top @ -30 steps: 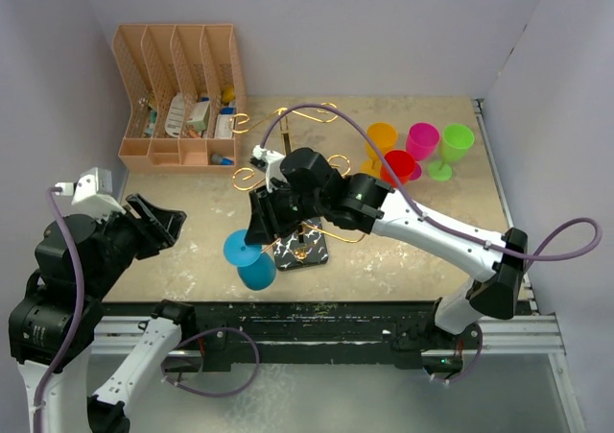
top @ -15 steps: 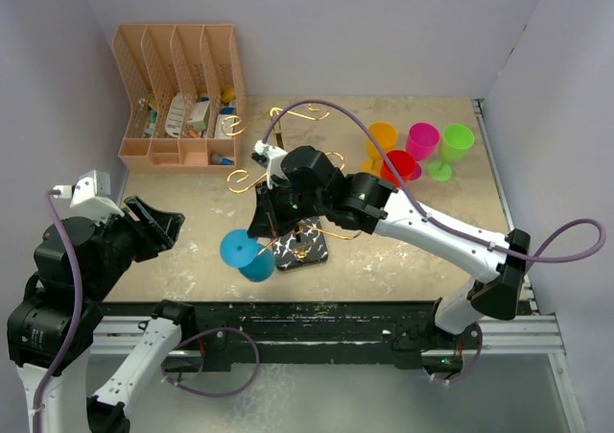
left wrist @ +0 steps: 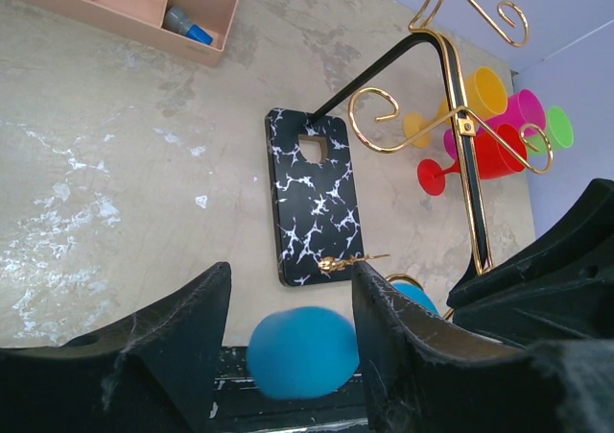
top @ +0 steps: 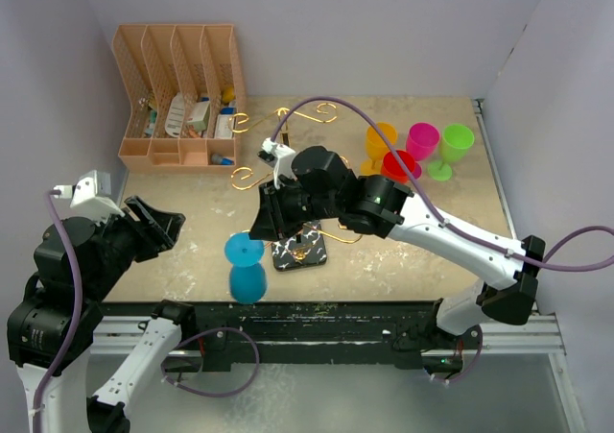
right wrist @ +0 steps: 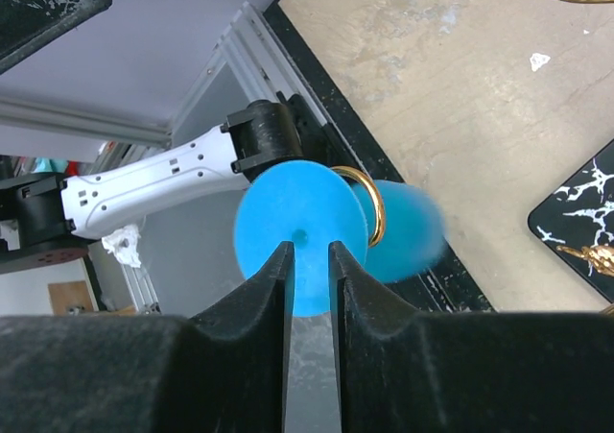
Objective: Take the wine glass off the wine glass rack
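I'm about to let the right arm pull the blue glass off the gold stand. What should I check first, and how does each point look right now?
1. Right gripper has hold of the blue glass: not ok. The jaws are slightly apart in front of its foot, with nothing between them.
2. Glass at rest: not ok. Its bowl is blurred in both wrist views.
3. Gold hook free of the stem: not ok. It rings the stem.
4. Left gripper clear of the path: ok. It is open, empty and off to the left.
5. Other glasses out of the way: ok. They are well to the right.
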Controlling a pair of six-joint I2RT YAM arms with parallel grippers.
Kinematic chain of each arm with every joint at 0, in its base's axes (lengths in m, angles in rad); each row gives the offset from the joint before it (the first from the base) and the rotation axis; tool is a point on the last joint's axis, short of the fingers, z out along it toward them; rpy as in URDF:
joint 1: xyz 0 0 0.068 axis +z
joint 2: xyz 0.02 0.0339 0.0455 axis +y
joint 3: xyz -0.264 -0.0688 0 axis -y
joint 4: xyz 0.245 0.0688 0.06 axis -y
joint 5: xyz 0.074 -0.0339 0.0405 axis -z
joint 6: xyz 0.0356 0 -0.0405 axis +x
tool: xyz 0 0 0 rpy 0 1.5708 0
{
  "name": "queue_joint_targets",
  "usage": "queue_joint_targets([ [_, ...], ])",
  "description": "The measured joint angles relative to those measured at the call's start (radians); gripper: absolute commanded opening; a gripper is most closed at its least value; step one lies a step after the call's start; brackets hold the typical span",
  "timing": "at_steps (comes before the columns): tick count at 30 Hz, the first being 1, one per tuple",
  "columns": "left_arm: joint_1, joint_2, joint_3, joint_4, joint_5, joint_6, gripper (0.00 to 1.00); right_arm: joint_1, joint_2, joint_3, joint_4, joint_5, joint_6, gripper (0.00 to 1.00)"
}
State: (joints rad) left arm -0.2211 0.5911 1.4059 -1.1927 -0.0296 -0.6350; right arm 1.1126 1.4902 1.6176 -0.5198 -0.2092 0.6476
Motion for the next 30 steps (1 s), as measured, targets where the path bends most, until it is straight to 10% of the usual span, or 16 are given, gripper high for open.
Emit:
queue_joint_targets([
  [7,0.0,-0.005,0.0,0.0,0.014,0.0,0.57,0.0,0.002,0.0,-0.004,0.002,0.0,0.45],
  [30,0.0,-0.018,-0.03,0.006,0.06,-0.009,0.57,0.0,0.07,0.034,-0.05,0.009,-0.003,0.42],
])
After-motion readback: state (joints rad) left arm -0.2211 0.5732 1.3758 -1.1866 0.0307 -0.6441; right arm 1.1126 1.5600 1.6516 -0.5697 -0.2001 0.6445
